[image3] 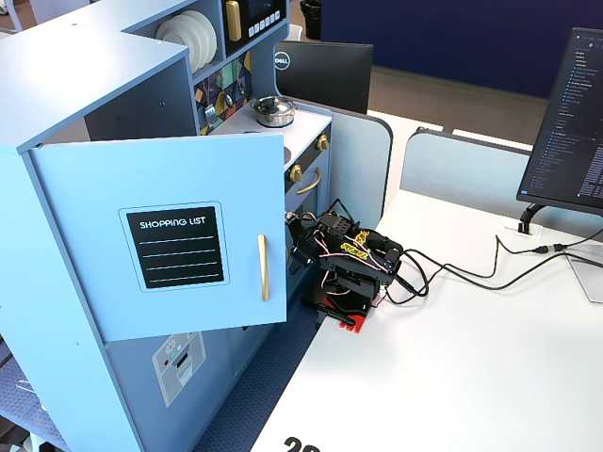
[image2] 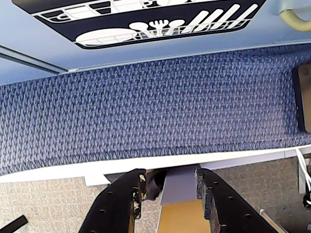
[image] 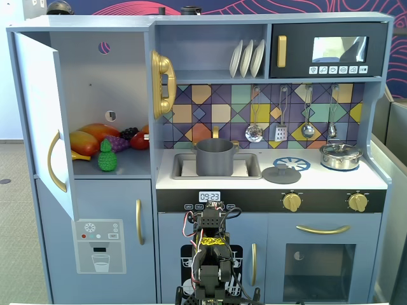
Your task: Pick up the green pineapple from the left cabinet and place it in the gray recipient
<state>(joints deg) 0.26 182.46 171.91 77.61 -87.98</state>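
The green pineapple (image: 107, 157) stands upright at the front of the shelf in the left cabinet (image: 95, 76), whose door (image: 38, 114) is swung open. The gray recipient (image: 214, 157) sits in the sink, lid off. My arm (image: 210, 254) is folded low in front of the kitchen's base, far below both. In the wrist view my gripper (image2: 170, 179) is open and empty, pointing down at the blue carpet (image2: 146, 111) and the white table edge (image2: 121, 167). The pineapple and the pot are hidden in the other fixed view; the folded arm (image3: 350, 264) shows there.
Mangoes (image: 84, 143), purple grapes (image: 118, 142) and a red fruit lie behind the pineapple. A gray lid (image: 282, 173) and a shiny silver lidded pot (image: 340, 155) stand on the counter. The open door (image3: 170, 245) juts out beside the arm. Cables (image3: 471, 273) cross the white table.
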